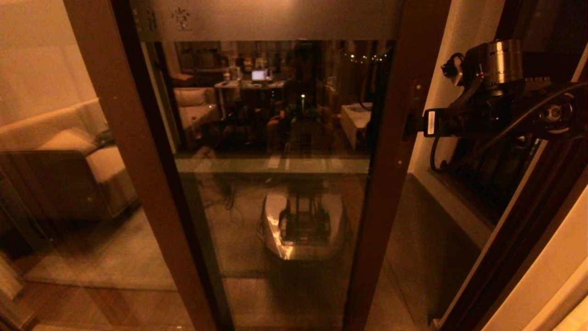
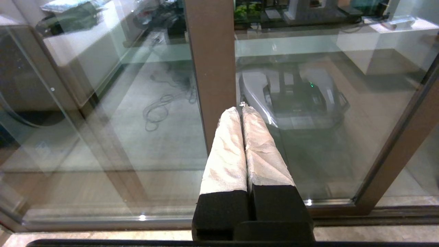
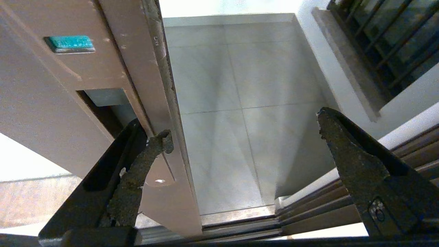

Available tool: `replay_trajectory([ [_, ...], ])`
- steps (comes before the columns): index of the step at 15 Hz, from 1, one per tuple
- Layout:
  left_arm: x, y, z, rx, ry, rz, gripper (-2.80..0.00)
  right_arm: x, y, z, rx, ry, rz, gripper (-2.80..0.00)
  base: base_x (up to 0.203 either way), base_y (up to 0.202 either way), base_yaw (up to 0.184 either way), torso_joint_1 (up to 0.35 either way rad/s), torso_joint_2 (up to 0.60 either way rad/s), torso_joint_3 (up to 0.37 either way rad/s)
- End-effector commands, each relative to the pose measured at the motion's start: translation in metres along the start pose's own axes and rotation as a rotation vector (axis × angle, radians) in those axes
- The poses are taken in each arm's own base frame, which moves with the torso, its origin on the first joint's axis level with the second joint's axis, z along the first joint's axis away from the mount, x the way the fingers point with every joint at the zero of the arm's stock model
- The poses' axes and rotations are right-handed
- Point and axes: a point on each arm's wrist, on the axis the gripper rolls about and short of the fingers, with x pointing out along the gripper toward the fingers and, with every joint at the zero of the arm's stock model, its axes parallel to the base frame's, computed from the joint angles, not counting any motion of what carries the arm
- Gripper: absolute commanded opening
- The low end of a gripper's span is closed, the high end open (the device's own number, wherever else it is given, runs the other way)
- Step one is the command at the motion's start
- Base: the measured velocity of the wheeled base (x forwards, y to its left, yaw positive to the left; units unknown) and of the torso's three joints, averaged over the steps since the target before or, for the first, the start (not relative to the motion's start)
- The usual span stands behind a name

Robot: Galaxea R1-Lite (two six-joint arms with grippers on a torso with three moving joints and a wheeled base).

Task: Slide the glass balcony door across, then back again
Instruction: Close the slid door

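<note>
The glass balcony door (image 1: 275,138) fills the middle of the head view, with a frosted top band (image 1: 257,18) and a brown frame. It stands partly slid across, and a gap with balcony floor (image 1: 413,239) shows beside its right stile (image 1: 390,151). My right gripper (image 1: 413,125) is at the lock plate on that stile. In the right wrist view the right gripper (image 3: 245,132) is open; one fingertip (image 3: 161,142) sits at the recess (image 3: 106,103) in the stile (image 3: 51,113), the other is out over the gap. My left gripper (image 2: 241,109) is shut and empty, pointing at a brown stile (image 2: 211,61).
A second brown-framed glass panel (image 1: 55,151) on the left shows a sofa. The door jamb (image 1: 519,239) rises at the right. A dark barred window (image 3: 387,44) lies beyond the gap. Floor tracks (image 3: 240,226) run under the door. My base is reflected in the glass (image 1: 303,220).
</note>
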Motion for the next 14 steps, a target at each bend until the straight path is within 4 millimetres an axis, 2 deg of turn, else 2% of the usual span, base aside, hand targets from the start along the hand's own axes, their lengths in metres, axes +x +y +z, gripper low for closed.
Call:
replay_trajectory([
  [1,0.000,0.000,0.000,0.000,0.001,0.000,-2.80,0.001,-0.003,-0.002,-0.004,0.009,-0.013,0.00,0.000,0.000,0.000,0.000,0.00,0.000],
  [9,0.000,0.000,0.000,0.000,0.001,0.000,-2.80,0.003,-0.015,-0.003,-0.002,0.001,-0.040,0.00,0.000,0.000,0.000,0.000,0.00,0.000],
  [14,0.000,0.000,0.000,0.000,-0.001,0.000,-2.80,0.006,-0.032,-0.005,0.003,0.007,-0.053,0.00,0.000,0.000,0.000,0.000,0.00,0.000],
])
